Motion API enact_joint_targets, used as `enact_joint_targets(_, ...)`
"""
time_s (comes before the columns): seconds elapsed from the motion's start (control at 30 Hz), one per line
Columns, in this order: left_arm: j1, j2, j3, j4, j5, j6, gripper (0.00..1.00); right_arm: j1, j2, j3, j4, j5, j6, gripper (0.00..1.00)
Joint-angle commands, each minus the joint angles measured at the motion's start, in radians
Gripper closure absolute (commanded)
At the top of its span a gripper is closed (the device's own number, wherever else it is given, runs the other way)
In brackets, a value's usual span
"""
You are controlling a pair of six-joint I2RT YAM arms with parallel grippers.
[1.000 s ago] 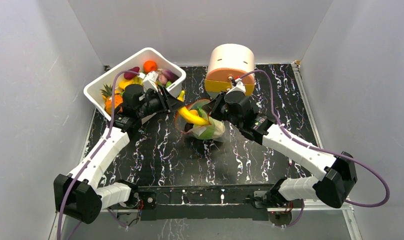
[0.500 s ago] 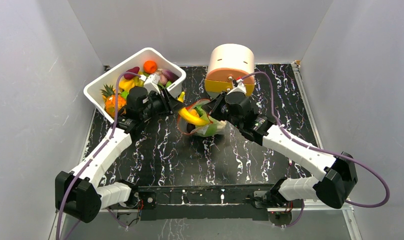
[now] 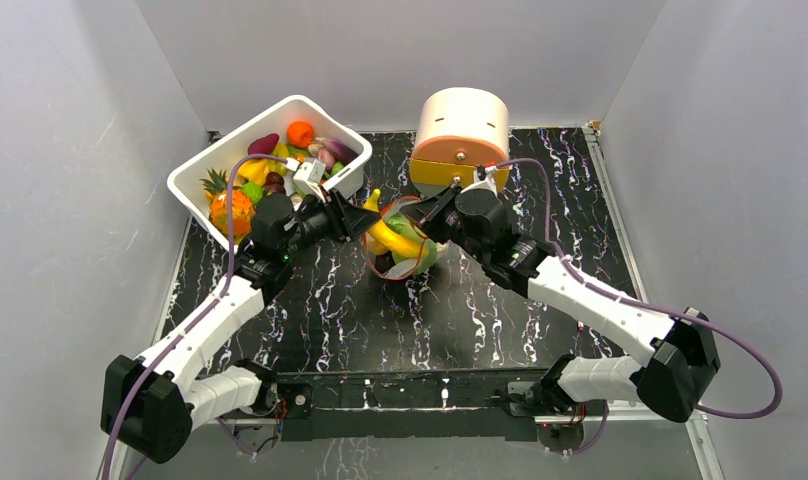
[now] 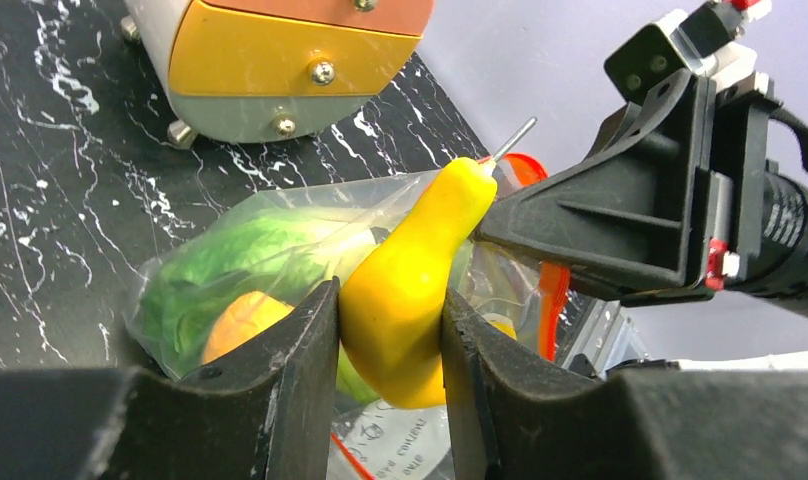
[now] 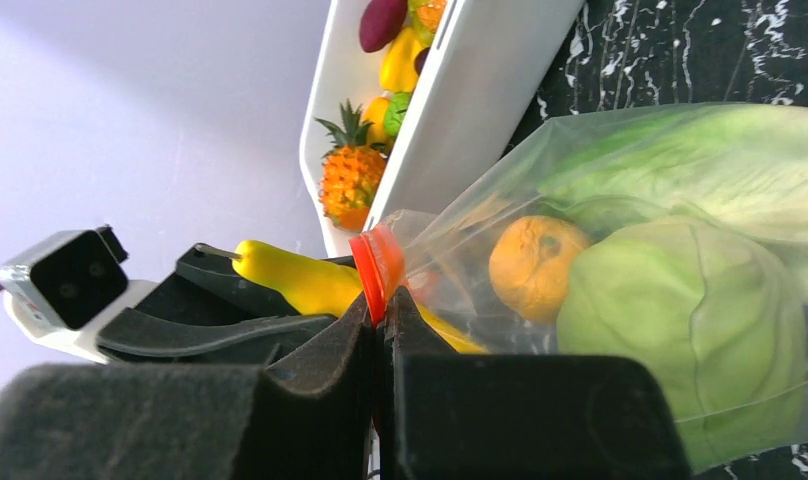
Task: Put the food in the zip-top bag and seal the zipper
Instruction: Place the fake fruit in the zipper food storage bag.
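The clear zip-top bag [image 3: 408,258] lies mid-table with its mouth held open. Inside it in the right wrist view are a leafy lettuce [image 5: 700,160], a round pale-green cabbage [image 5: 685,325] and an orange piece [image 5: 533,255]. My left gripper [image 4: 385,340] is shut on a yellow banana-like toy [image 4: 410,275], its tip poking into the bag's mouth [image 3: 390,236]. My right gripper [image 5: 382,330] is shut on the orange-red zipper strip [image 5: 378,270] and holds the mouth up; it shows in the top view [image 3: 428,210].
A white tub [image 3: 332,122] with more toy produce, including a pineapple [image 3: 225,205], stands at the back left. A round cream-and-orange drawer box [image 3: 462,135] stands just behind the bag and my right wrist.
My left gripper has moved right with the yellow toy, pushing it further into the bag's mouth. My right gripper has kept its hold on the zipper and lifted slightly.
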Motion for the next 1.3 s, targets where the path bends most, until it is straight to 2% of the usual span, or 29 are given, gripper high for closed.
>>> enact_joint_targets(0.0, -0.02, -0.056, -0.054, 0.114, 0.026, 0.097, 0.93, -0.001, -0.077, -0.005, 0.16, -0.01, 0.084, 1.0)
enact_joint_targets(0.13, -0.027, -0.114, -0.086, 0.106, -0.092, 0.204, 0.94, -0.001, -0.093, -0.012, 0.158, 0.004, 0.079, 1.0)
enact_joint_targets(0.37, -0.032, -0.151, -0.045, 0.005, -0.192, 0.363, 0.97, 0.0, -0.119, -0.057, 0.144, 0.003, 0.099, 1.0)
enact_joint_targets(0.6, -0.034, -0.179, -0.008, 0.002, -0.241, 0.358, 0.99, -0.001, -0.107, -0.077, 0.166, -0.013, 0.135, 1.0)
enact_joint_targets(0.7, -0.035, -0.18, -0.013, 0.071, -0.14, 0.228, 0.97, -0.002, -0.072, -0.037, 0.181, 0.018, 0.169, 1.0)
enact_joint_targets(0.83, -0.036, -0.184, -0.101, 0.193, -0.069, 0.216, 0.96, -0.001, -0.074, -0.059, 0.212, 0.034, 0.232, 1.0)
enact_joint_targets(0.9, -0.036, -0.17, -0.131, 0.25, 0.003, 0.155, 0.96, -0.001, -0.081, -0.077, 0.224, 0.058, 0.232, 1.0)
enact_joint_targets(0.93, -0.04, -0.163, -0.151, 0.271, 0.006, 0.085, 0.96, -0.001, -0.079, -0.081, 0.235, 0.059, 0.235, 1.0)
enact_joint_targets(1.0, -0.051, -0.16, -0.193, 0.274, -0.021, 0.071, 0.96, -0.001, -0.075, -0.078, 0.253, 0.054, 0.235, 1.0)
enact_joint_targets(1.1, -0.055, -0.107, -0.266, 0.45, -0.07, 0.092, 0.93, -0.001, -0.07, -0.078, 0.261, 0.029, 0.246, 1.0)
enact_joint_targets(1.2, -0.059, -0.009, -0.27, 0.599, 0.017, 0.086, 0.94, -0.001, -0.071, -0.097, 0.287, 0.023, 0.24, 1.0)
enact_joint_targets(1.27, -0.083, 0.008, -0.318, 0.72, 0.009, 0.031, 0.92, -0.002, -0.065, -0.1, 0.293, 0.031, 0.235, 1.0)
